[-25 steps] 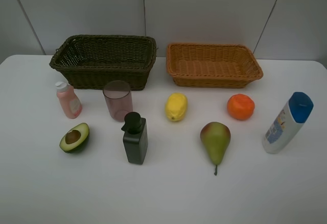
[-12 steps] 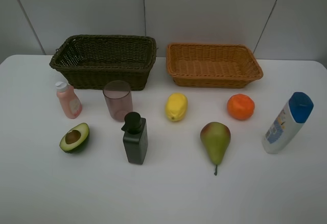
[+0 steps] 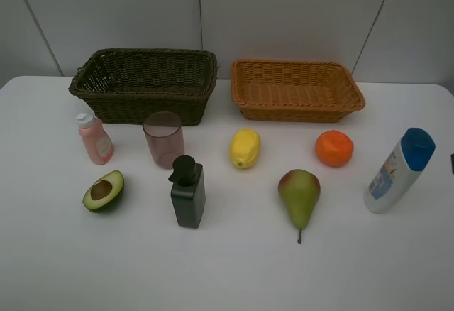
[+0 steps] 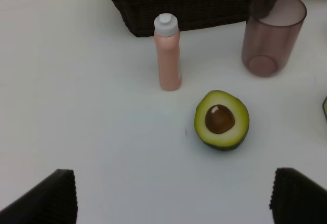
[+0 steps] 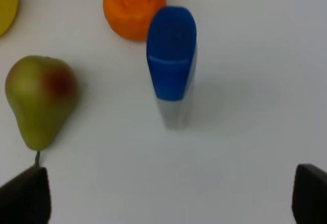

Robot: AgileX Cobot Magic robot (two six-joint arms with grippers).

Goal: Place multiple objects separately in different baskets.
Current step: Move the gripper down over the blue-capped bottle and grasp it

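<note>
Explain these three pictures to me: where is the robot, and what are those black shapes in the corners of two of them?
The robot has two arms, each ending in a gripper, a two-fingered clamp. The wide picture comes from a camera mounted high above the table. The other two come from cameras on the wrists, looking forward: the black shapes are the tips of the left gripper and right gripper, both open, holding nothing. On the table stand a dark basket and a tan basket; before them a pink bottle, cup, avocado, pump bottle, lemon, pear, orange and white bottle.
</note>
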